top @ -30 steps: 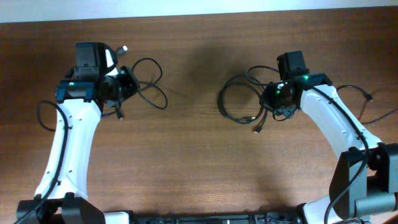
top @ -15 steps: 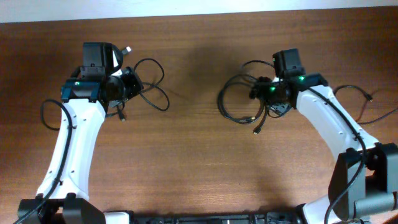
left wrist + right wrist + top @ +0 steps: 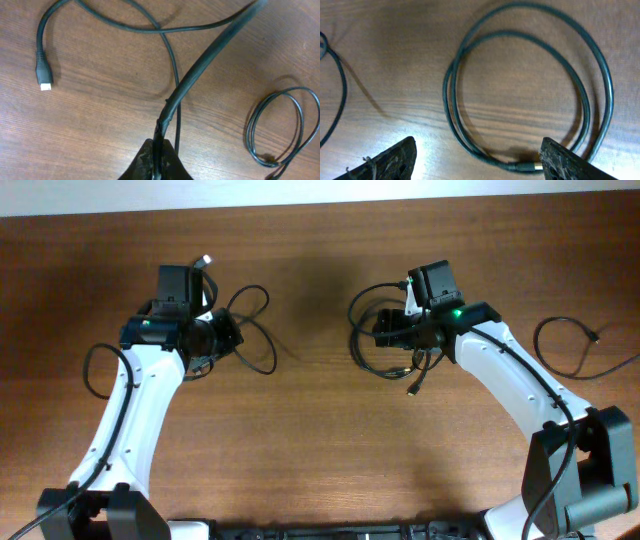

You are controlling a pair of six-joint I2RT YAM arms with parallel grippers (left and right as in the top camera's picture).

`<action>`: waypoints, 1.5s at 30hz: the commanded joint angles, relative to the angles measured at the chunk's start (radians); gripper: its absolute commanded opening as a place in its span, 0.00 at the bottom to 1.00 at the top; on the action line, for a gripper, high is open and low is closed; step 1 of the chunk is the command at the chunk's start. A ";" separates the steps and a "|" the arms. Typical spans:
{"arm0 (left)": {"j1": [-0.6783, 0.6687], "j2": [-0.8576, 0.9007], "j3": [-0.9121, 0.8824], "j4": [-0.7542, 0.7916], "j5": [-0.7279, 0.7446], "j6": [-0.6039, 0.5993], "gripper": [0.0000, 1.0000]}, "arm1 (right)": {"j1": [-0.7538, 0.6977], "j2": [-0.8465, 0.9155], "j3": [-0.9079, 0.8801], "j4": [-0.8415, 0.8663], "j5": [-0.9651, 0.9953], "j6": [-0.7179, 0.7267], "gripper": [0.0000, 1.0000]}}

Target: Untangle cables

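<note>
At 10 o'clock from the centre of the table (image 3: pixel 320 450), your left gripper (image 3: pixel 228 335) is pinched tight on one black cord (image 3: pixel 200 62). In the left wrist view the cord runs from the pinch toward 1 o'clock, and its thinner run crosses over itself beyond the fingers. Its plug (image 3: pixel 44 80) lies free at 9 o'clock.

At 1 o'clock from centre, your right gripper (image 3: pixel 476 150) hangs with fingers spread wide over the double coil (image 3: pixel 507 33), gripping nothing. A third cord (image 3: pixel 560 319) lies well apart at 3 o'clock.

Hazards:
- Pulling the clamped cord may cinch its crossing into a knot.
- Closing on the coil may catch both turns and drag it whole.
</note>
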 commanded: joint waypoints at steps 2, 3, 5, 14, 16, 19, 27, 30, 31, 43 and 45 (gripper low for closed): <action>-0.004 0.011 -0.004 0.011 -0.005 -0.002 0.30 | 0.013 0.008 0.000 0.039 0.009 -0.149 0.77; -0.004 0.011 -0.003 0.011 -0.005 -0.003 0.42 | 0.016 0.008 0.000 0.048 0.009 -0.216 0.77; -0.004 0.011 -0.004 0.010 -0.005 -0.003 0.60 | 0.016 0.010 0.000 0.064 0.009 -0.333 0.81; -0.004 0.011 -0.004 0.012 -0.005 -0.003 0.88 | 0.058 0.178 0.000 -0.018 -0.074 -0.509 0.84; -0.004 0.011 -0.004 0.014 -0.005 -0.003 0.88 | 0.085 0.205 0.000 -0.016 -0.077 -0.509 0.83; -0.004 0.011 -0.004 0.014 -0.005 -0.003 0.89 | 0.144 0.223 -0.004 -0.016 -0.019 -0.534 0.77; -0.004 0.011 -0.004 0.014 -0.005 -0.003 0.95 | 0.205 0.307 -0.005 -0.024 0.178 -0.533 0.28; -0.004 0.011 -0.004 0.014 -0.005 -0.003 0.96 | 0.204 0.328 -0.004 -0.014 0.179 -0.522 0.04; -0.004 0.011 -0.004 0.014 -0.005 -0.003 0.97 | 0.202 0.324 0.005 0.000 0.185 -0.522 0.04; -0.004 0.011 -0.004 0.011 -0.005 -0.003 0.98 | -0.267 0.320 0.316 0.438 0.230 -0.591 0.04; -0.004 0.011 -0.004 0.011 -0.005 -0.003 0.98 | -0.349 0.346 0.316 0.566 0.113 -0.591 0.04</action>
